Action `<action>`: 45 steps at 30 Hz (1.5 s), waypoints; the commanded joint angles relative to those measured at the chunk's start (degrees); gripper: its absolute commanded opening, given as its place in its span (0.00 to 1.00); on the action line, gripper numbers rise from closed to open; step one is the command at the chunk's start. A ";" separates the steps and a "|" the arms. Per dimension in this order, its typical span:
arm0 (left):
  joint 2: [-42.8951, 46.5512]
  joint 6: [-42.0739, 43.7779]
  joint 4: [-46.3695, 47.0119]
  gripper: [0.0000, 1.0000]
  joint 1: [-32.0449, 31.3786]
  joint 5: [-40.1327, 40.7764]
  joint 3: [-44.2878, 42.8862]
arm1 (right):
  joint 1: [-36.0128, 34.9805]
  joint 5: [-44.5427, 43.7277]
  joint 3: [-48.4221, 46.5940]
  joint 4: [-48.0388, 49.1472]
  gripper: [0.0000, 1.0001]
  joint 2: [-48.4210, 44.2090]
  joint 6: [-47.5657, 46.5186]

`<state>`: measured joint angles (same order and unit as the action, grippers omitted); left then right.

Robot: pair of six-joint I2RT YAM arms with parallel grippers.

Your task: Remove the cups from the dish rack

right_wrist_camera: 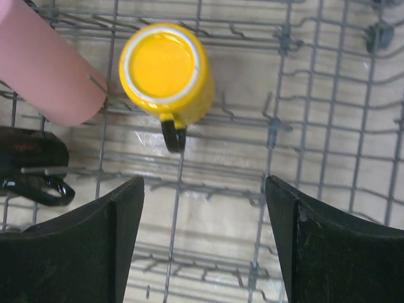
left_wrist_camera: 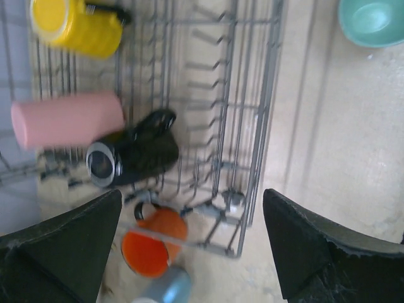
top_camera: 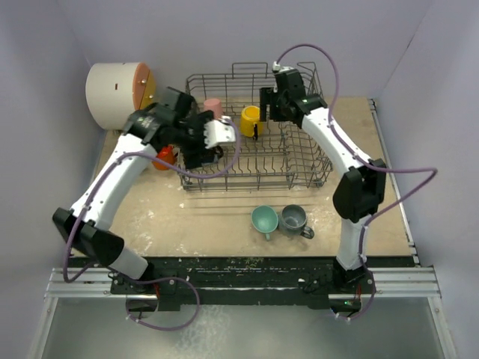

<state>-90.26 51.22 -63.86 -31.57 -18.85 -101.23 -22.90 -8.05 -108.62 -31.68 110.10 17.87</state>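
Observation:
The grey wire dish rack (top_camera: pixel 299 161) stands at the back middle of the table. In it are a yellow mug (top_camera: pixel 249 120), a pink tumbler (top_camera: pixel 212 107) lying on its side, and a black mug (left_wrist_camera: pixel 136 154) on its side. My left gripper (top_camera: pixel 198 153) is open and empty above the rack's left end (left_wrist_camera: pixel 259 126), over the black mug. My right gripper (top_camera: pixel 265 120) is open and empty just right of the yellow mug (right_wrist_camera: pixel 167 66), above the rack floor. An orange mug (left_wrist_camera: pixel 151 243) and a light blue mug (left_wrist_camera: pixel 167 287) lie outside the rack's left side. A teal mug (top_camera: pixel 263 219) and a grey mug (top_camera: pixel 293 218) stand in front of the rack.
A white cylindrical cabinet (top_camera: pixel 112 93) with an orange-yellow front stands at the back left. Purple walls close in the table on three sides. The orange mug (top_camera: pixel 165 157) sits between the rack and my left arm.

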 commanded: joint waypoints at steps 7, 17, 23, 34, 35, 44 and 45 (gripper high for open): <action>8.01 -5.01 7.23 0.95 21.66 -10.89 12.12 | -4.42 -5.15 -16.14 -2.90 0.67 13.99 -6.68; 11.26 -7.00 11.48 0.95 22.08 -12.26 15.71 | -4.71 -4.49 -17.93 -4.02 0.56 19.82 -7.97; 13.43 -6.96 12.83 0.94 22.08 -13.35 16.62 | -4.88 -4.25 -20.00 -4.39 0.47 22.69 -8.28; 14.95 -6.61 14.40 0.94 22.09 -14.76 17.00 | -5.74 -5.16 -21.67 -3.45 0.10 23.57 -8.22; 15.16 -6.57 14.86 0.93 22.08 -14.76 17.40 | -5.80 -5.47 -21.78 -3.11 0.05 22.91 -8.32; 16.02 -5.14 18.61 0.93 22.04 -13.14 20.65 | -6.10 -7.98 -23.38 0.09 0.00 16.32 -9.13; 16.14 -5.11 18.66 0.93 22.00 -13.12 20.69 | -6.24 -8.33 -23.21 0.86 0.00 15.45 -9.05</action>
<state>-75.53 45.63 -48.49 -9.50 -31.27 -80.73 -28.58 -13.06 -127.61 -36.23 135.06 9.63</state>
